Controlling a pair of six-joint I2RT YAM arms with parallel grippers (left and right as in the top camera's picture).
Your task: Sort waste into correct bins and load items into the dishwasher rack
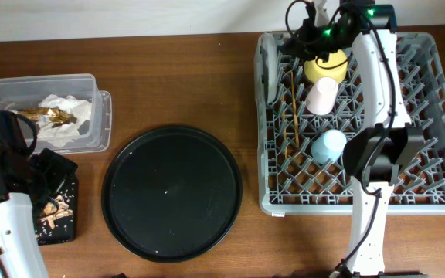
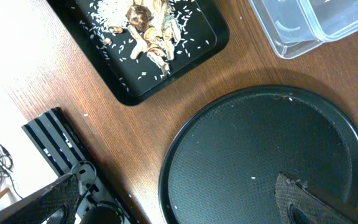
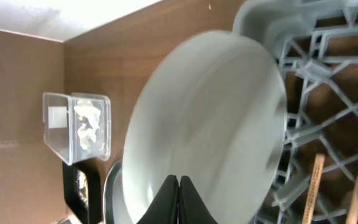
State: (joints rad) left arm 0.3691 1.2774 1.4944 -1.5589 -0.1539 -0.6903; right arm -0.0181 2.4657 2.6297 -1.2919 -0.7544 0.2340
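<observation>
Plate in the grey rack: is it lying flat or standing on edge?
Standing on edge. From overhead the plate shows only as a narrow sliver along the left wall of the dishwasher rack.

A crumpled napkin point(image 1: 64, 117) and gold foil wrapper point(image 1: 47, 116) are contained in the clear tub point(image 1: 101, 116), food scraps point(image 1: 52, 207) in the small black tray point(image 1: 69, 232). In the grey dishwasher rack point(image 1: 431, 154) are set a yellow bowl point(image 1: 323, 71), pink cup point(image 1: 321, 96), blue cup point(image 1: 328, 145) and chopsticks point(image 1: 292, 116); a plate point(image 1: 268, 66) is stood on edge at its left side.
</observation>
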